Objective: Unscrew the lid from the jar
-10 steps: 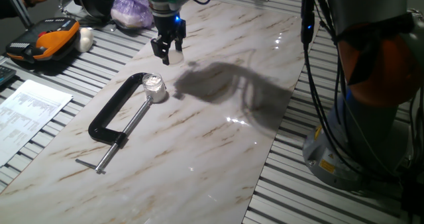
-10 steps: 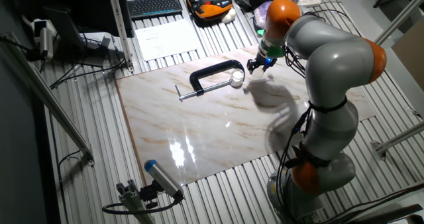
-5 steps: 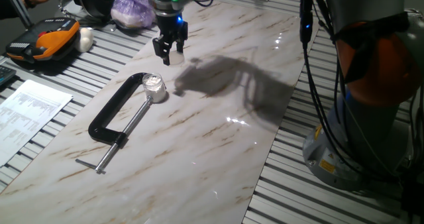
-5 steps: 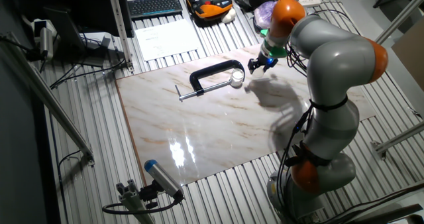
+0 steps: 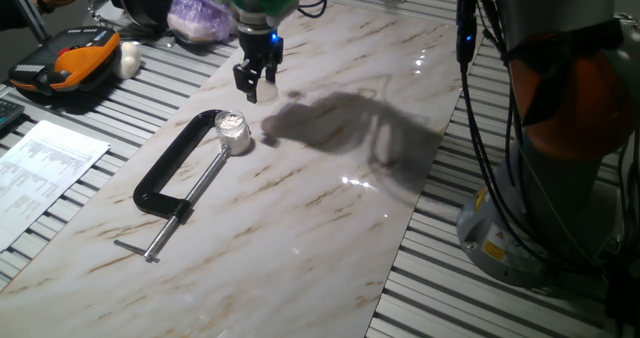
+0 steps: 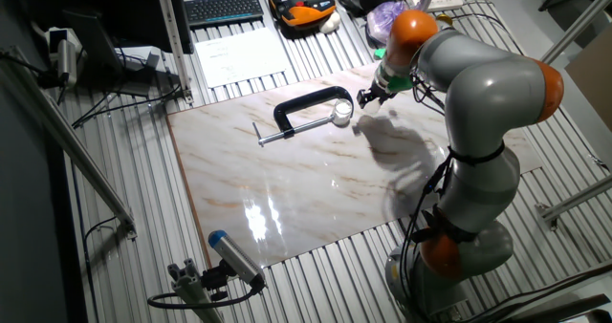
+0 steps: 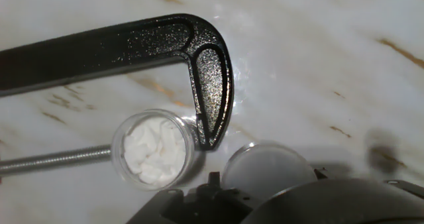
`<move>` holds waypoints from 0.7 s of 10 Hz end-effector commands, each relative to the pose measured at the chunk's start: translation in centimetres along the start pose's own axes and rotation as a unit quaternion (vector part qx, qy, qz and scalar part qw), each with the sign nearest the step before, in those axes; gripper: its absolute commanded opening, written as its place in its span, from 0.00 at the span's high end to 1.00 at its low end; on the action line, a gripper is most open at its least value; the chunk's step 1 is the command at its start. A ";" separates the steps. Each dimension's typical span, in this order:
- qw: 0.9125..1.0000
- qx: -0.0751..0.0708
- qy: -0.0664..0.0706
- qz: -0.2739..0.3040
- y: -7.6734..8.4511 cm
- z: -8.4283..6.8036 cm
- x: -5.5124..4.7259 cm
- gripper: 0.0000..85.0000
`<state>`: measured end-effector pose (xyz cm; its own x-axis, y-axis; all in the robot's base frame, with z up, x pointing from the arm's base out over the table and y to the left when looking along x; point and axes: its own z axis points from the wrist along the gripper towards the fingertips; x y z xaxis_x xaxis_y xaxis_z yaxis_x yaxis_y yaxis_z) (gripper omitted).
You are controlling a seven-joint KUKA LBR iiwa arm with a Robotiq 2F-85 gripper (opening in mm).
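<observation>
Marble-patterned tabletop [image 5: 300, 218] with a black cast-metal C-clamp [image 5: 165, 183] lying flat. The small squat translucent plastic jar [image 7: 156, 150], open-topped and showing white lumpy contents, sits inside the clamp's mouth, touching the curved tip of the black frame, with the steel screw [image 7: 53, 159] reaching it from the left in the hand view. The round whitish plastic lid [image 7: 268, 169] is held above the tabletop, apart from the jar. The black two-finger pincer [image 5: 256, 86] hangs above the tabletop, beyond the jar; its fingers stand slightly spread, holding the lid. An orange-and-black case [image 5: 65, 66] rests far left.
</observation>
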<state>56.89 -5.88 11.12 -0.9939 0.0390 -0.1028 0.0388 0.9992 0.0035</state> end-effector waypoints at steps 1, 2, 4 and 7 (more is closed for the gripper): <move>1.000 0.004 0.002 -0.001 -0.2 0.0 -0.1 1.00; 1.000 0.001 0.007 -0.001 -0.5 0.1 -0.2 1.00; 1.000 -0.006 0.008 -0.002 -0.8 0.7 -0.3 1.00; 1.000 -0.007 0.011 0.002 -0.8 1.2 -0.2 1.00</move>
<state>57.22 -6.75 9.91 -0.9960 0.0438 -0.0782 0.0424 0.9989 0.0185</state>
